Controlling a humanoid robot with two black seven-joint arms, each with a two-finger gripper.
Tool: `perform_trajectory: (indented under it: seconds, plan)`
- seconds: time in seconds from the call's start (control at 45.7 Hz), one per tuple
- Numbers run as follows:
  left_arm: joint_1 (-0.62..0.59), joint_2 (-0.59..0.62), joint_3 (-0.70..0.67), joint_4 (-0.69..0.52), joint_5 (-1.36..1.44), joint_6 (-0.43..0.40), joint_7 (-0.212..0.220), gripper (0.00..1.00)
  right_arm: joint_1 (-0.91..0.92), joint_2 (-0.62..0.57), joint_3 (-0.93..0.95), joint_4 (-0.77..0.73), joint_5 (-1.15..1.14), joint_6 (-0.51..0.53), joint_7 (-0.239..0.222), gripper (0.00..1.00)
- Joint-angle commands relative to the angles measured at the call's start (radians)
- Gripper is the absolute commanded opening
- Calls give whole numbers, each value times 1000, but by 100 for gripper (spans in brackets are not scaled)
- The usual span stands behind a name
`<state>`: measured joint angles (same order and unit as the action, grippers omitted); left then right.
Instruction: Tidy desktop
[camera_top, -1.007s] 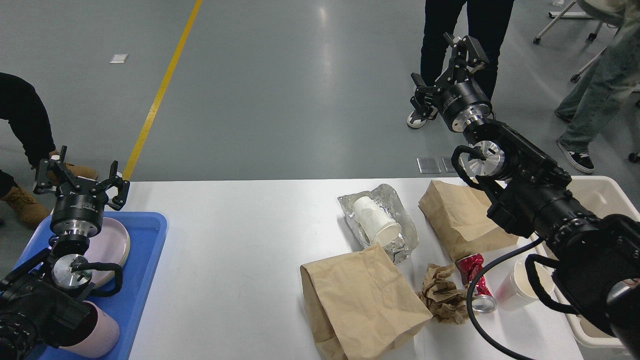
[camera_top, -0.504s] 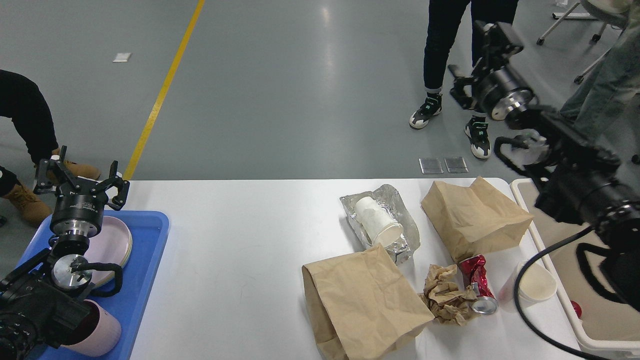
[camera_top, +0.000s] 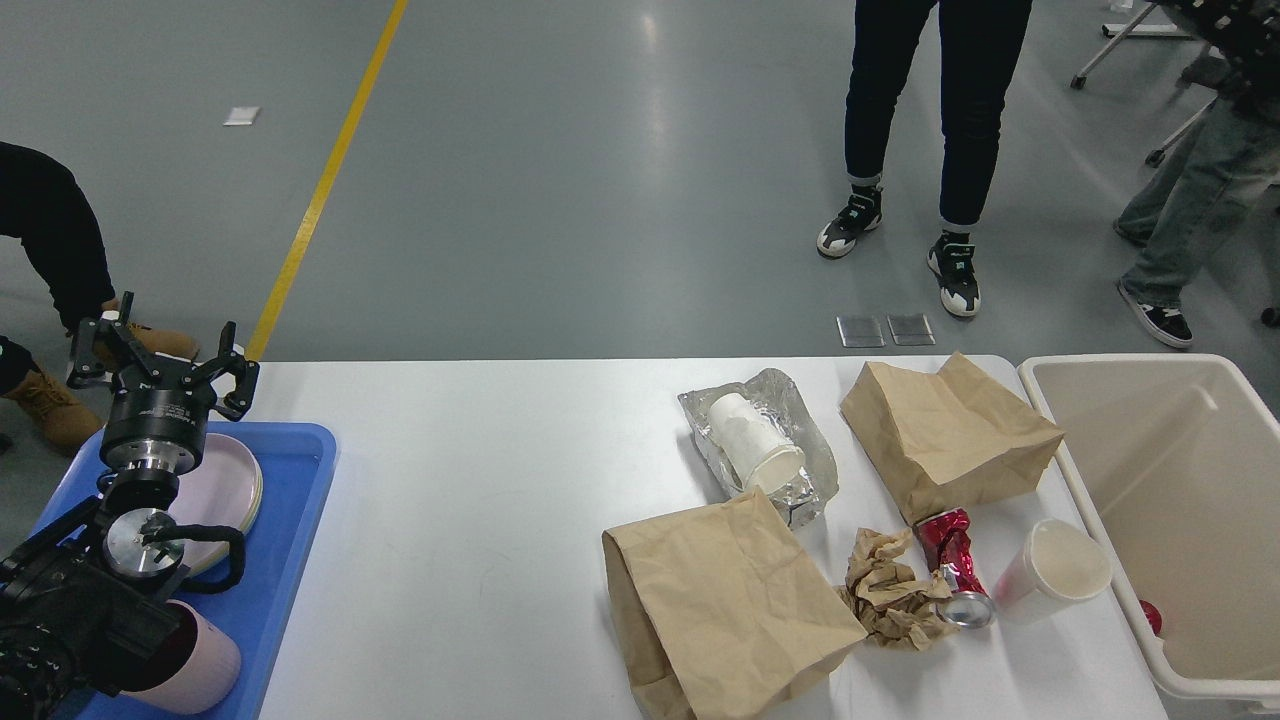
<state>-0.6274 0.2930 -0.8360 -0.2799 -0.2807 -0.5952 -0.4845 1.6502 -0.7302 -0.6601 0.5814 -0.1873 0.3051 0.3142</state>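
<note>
The white desktop (camera_top: 480, 480) carries litter on its right half. There are two brown paper bags (camera_top: 720, 600) (camera_top: 945, 430) and a foil wrapper (camera_top: 815, 470) with a white paper cup (camera_top: 755, 450) lying on it. A crumpled brown paper (camera_top: 890, 590), a crushed red can (camera_top: 950, 565) and a tipped white cup (camera_top: 1055, 570) lie there too. My left gripper (camera_top: 160, 350) is open and empty, held above the far end of the blue tray (camera_top: 290, 520). My right gripper is only partly in view.
The blue tray holds a pink plate (camera_top: 225, 490) and a pink cup (camera_top: 200, 665) at the left edge. A cream bin (camera_top: 1180, 500) stands at the right end with a small red thing (camera_top: 1150, 615) inside. People (camera_top: 935, 150) stand beyond the far edge.
My right arm has swung up and to the right, mostly out of the view, uncovering the bin and the tipped white cup. The left arm has not moved.
</note>
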Motion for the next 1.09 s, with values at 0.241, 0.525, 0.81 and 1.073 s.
perform_trajectory:
  seconds: [0.241,0.525,0.81,1.073]
  plan:
    - [0,0,0,1,0,0,1,96,275,80,-470,159,-3,121,-1,100]
    - [0,0,0,1,0,0,0,96,434,316,-727,308,-9,224,-3,100]
    - [0,0,0,1,0,0,0,96,546,488,-759,406,-11,410,-4,100]
    - [0,0,0,1,0,0,1,96,592,552,-739,454,-9,539,-1,100]
